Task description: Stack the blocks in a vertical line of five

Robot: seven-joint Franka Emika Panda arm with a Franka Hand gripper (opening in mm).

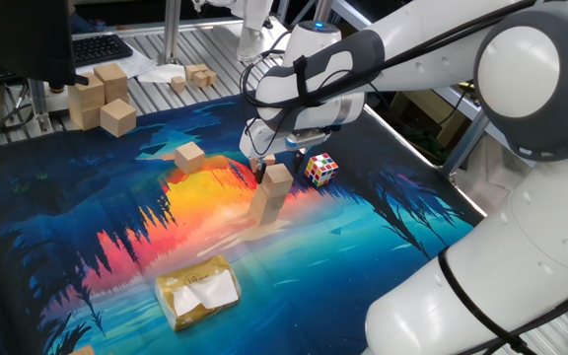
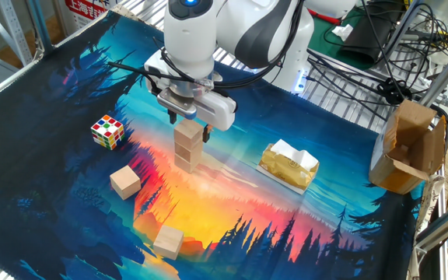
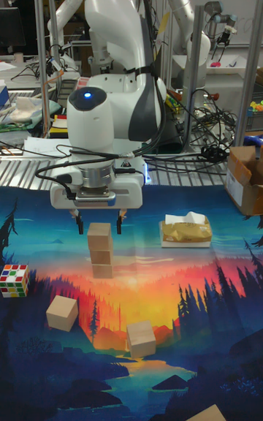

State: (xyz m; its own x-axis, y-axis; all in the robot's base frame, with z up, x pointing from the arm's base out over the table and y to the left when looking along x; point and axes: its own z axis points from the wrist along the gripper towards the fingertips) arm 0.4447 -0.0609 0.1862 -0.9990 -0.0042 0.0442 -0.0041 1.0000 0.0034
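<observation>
Franka arm reaching down over the table (image 2: 341,167), wrist vertical, with the end effector (image 3: 99,227) pointing straight down at a stack of three wooden cubes (image 3: 100,251). The fingers (image 3: 79,226) are spread apart, one on each side of the top cube's upper edge, with a visible gap to the wood in the tall fixed view; nothing is gripped. In the other fixed view the end effector (image 2: 188,128) sits just above the stack (image 2: 187,148), which stands upright on the orange part of the printed mat (image 2: 68,85). Two more wooden cubes lie loose on the mat nearer that camera: one (image 2: 125,182) near the multicoloured puzzle cube (image 2: 107,131), one (image 2: 168,242) farther forward. A tissue packet (image 2: 288,165) lies well apart from the stack. Larger pale blocks (image 1: 102,99) rest beyond the mat.
</observation>
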